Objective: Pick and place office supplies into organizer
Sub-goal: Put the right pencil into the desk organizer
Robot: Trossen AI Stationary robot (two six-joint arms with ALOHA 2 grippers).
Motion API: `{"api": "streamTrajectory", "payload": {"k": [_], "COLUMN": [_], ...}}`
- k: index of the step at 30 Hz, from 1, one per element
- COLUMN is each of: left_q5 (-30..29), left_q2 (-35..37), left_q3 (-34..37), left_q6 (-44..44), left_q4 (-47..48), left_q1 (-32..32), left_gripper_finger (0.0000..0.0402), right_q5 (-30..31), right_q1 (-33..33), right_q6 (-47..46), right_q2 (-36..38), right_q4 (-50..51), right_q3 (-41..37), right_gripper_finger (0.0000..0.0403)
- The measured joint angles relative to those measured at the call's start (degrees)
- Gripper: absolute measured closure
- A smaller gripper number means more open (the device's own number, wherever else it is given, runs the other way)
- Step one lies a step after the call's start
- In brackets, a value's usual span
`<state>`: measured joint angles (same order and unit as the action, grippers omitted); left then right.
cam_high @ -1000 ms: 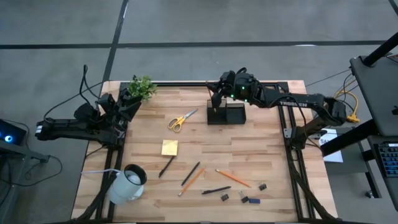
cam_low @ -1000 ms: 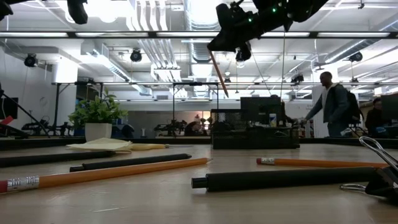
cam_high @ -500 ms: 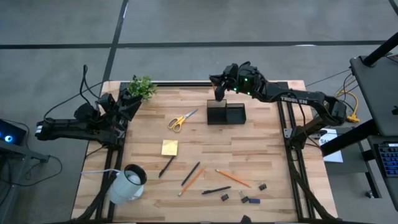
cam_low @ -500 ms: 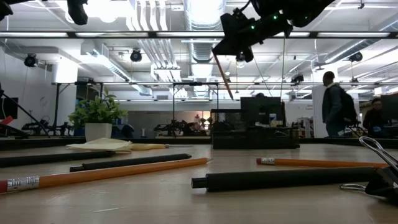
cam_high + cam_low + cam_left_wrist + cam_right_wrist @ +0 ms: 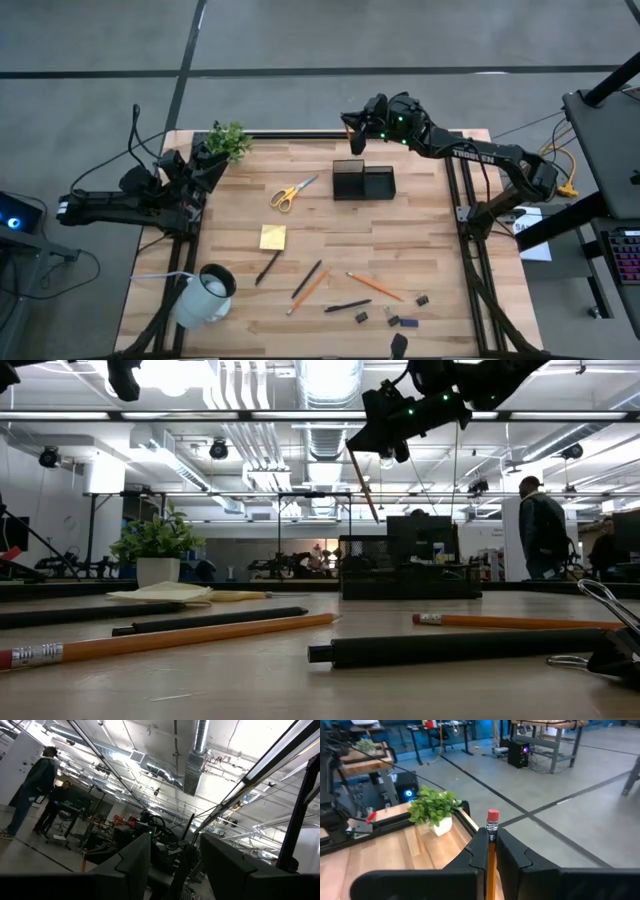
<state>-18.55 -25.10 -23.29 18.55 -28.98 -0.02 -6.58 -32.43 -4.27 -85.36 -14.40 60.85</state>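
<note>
A wide workshop hall under an open ceiling hung with silver ducts [image 5: 322, 385] and strip lights [image 5: 280, 755]. The grey concrete floor [image 5: 330, 35] carries dark lines. Desks [image 5: 547, 725] and monitors [image 5: 420, 535] stand beyond the table, and two people [image 5: 540, 525] stand at the far side.

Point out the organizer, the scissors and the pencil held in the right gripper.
organizer [image 5: 363, 182]: high view, on its top between compartments.
scissors [image 5: 285, 195]: high view, on the yellow handles.
pencil [image 5: 492, 851]: right wrist view, on the orange shaft below the metal band.
</note>
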Motion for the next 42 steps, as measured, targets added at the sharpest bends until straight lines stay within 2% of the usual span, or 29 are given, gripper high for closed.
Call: {"api": "streamTrajectory", "payload": {"k": [4, 7, 15, 32, 42], "left_q5": [0.0, -0.3, -0.4, -2.0, -3.3], "left_q2": [-0.3, -0.5, -1.1, -1.8, -1.9], "left_q3": [0.0, 0.0, 0.0, 0.0, 0.0], "left_q6": [0.0, 0.0, 0.0, 0.1, 0.3], "left_q4": [0.0, 0.0, 0.1, 0.0, 0.0], "left_q1": [0.0, 0.0, 0.0, 0.0, 0.0], "left_gripper_finger": [0.0244, 0.0244, 0.0244, 0.0244, 0.0244], "right_q5": [-4.8, -6.2, -10.3, -12.1, -12.1], "right_q1": [-1.3, -2.3, -3.1, -3.4, -3.4], "right_q6": [-1.9, -4.2, -6.0, -10.7, -10.1], "right_q2": [0.0, 0.0, 0.0, 0.0, 0.0], "right_q4": [-6.7, -11.1, -15.2, -31.1, -31.5], "right_q3": [-1.7, -3.3, -5.5, -14.0, -16.8], "right_gripper_finger": [0.039, 0.039, 0.039, 0.039, 0.039]}}
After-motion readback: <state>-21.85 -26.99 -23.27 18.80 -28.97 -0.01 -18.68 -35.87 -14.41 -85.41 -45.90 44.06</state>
